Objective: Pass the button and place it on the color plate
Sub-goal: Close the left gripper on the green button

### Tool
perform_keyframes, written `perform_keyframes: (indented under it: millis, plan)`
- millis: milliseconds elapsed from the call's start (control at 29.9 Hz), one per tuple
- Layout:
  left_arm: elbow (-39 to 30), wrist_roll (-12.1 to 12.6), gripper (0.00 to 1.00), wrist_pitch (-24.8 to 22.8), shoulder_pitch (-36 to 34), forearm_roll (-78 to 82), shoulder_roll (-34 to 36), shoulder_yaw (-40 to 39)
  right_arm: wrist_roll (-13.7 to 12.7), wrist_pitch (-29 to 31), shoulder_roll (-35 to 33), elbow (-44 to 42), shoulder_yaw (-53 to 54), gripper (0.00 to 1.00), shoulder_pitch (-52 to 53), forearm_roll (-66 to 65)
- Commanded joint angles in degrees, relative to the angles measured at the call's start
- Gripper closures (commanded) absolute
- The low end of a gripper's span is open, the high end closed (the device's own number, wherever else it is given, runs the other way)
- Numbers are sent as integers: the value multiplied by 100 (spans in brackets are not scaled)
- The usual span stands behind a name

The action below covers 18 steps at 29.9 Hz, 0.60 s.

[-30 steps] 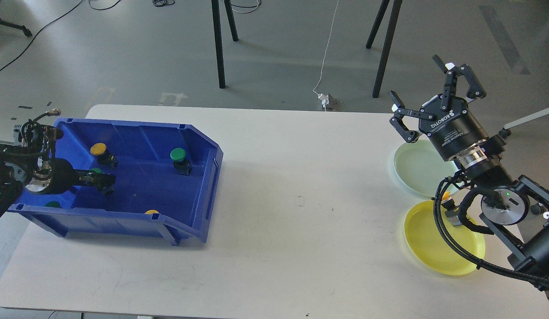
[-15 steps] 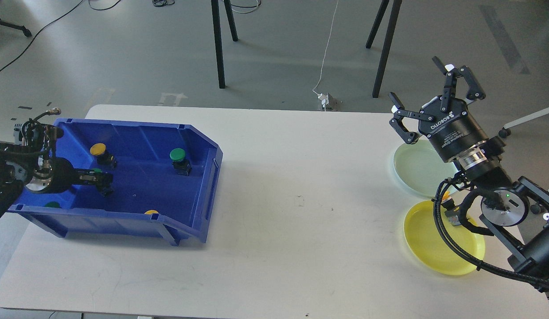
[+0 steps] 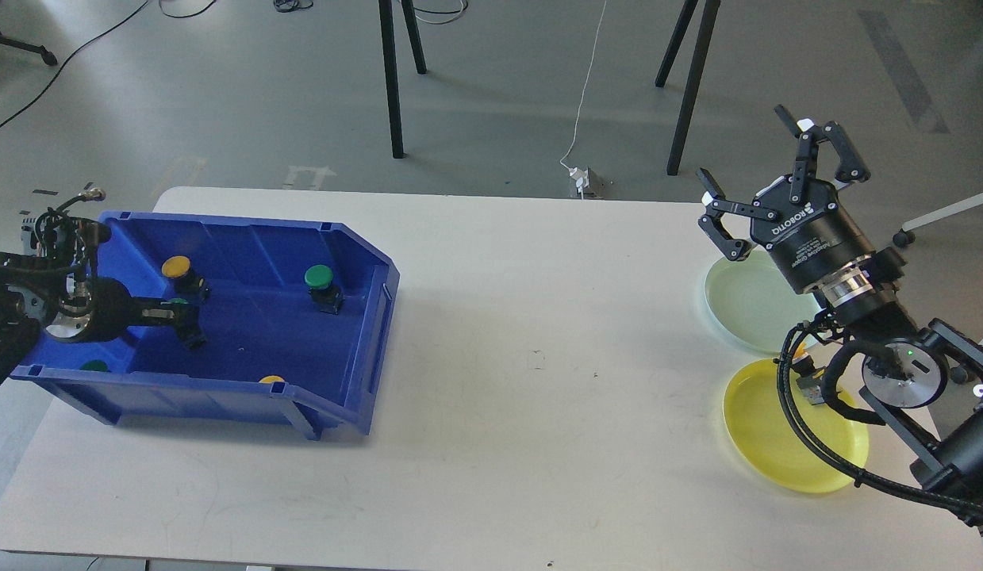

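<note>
A blue bin (image 3: 356, 333) stands on the left of the table. In it are a yellow button (image 3: 176, 268), a green button (image 3: 319, 277), a green cap (image 3: 94, 366) and a yellow cap (image 3: 271, 380) by the front wall. My left gripper (image 3: 186, 319) is low inside the bin, shut on another green button (image 3: 176, 303) whose black body shows at the fingertips. My right gripper (image 3: 741, 143) is open and empty, raised above the pale green plate (image 3: 741, 301). The yellow plate (image 3: 777, 444) lies in front of it, with a yellow button (image 3: 804, 369) on its far edge, partly behind my arm's cable.
The white table (image 3: 539, 381) spans the view, with bare surface between bin and plates. My right arm and its cables (image 3: 904, 373) cover the plates' right side. Black stand legs (image 3: 392, 79) and a white cable stand on the floor behind the table.
My left gripper has closed on the green button inside the bin. My right gripper has shifted only very slightly.
</note>
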Motion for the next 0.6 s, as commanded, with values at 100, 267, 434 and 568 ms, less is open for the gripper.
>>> perform_keyframes:
  millis: [100,267,434,568]
  plan:
    - [-860,0,91,0,-73,-21,595,-50,14,-1,-1,1,2,1,-34,0]
    - [-2503,0,90,0,-30,-985,1719,-77,14,-1,-1,9,20,1,-70,0]
    - [-4164,0,90,0,6,-2251,2854,-50,5,-1,-45,1,-7,1,-70,-79]
    - [-5018,0,90,0,-47,-3192,3259,-129,-3,-1,-221,79,-51,1,-44,-324]
